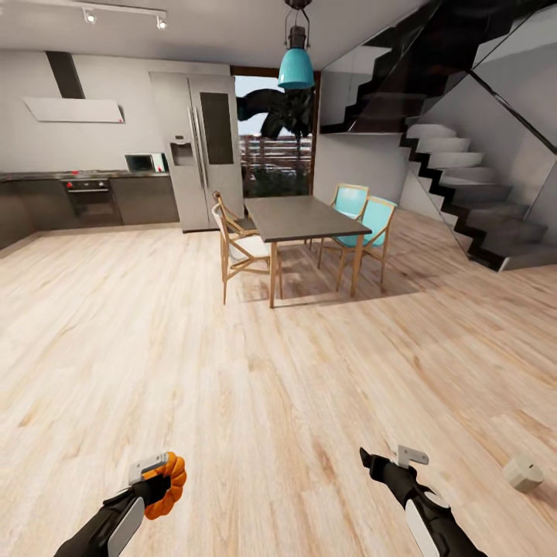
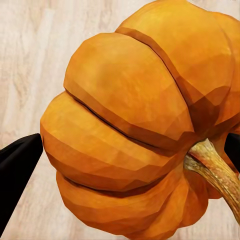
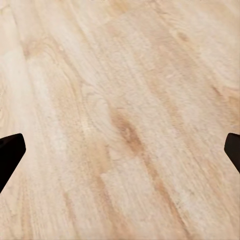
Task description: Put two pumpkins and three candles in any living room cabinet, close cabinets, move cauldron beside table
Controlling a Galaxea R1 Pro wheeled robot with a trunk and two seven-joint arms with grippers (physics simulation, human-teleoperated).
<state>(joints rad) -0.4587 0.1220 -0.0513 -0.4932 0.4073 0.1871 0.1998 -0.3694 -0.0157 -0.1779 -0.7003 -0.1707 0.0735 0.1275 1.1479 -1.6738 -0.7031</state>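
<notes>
Pumpkin (image 1: 166, 486) was clamped in my left gripper (image 1: 155, 483), down at the near left of the head view, and in the left wrist view it sat squeezed between the two dark fingers (image 2: 17, 170) with its stem poking off to one side. My right gripper (image 1: 379, 464) was carrying nothing, jaws spread wide over bare wood floor (image 1: 271, 371). What mattered for my next grab was the pale candle (image 1: 523, 473) standing on the floor just to the right of that free claw, so I figured the right arm was the obvious one to reach it. It looked to be standing upright, but it was small and close to the frame edge, so I couldn't really call its long axis. No brown cabinet anywhere ahead of me, just the dining table (image 1: 302, 216) with its chairs, the kitchen on the far left and stairs on the right, so I guessed I'd have to turn around.
</notes>
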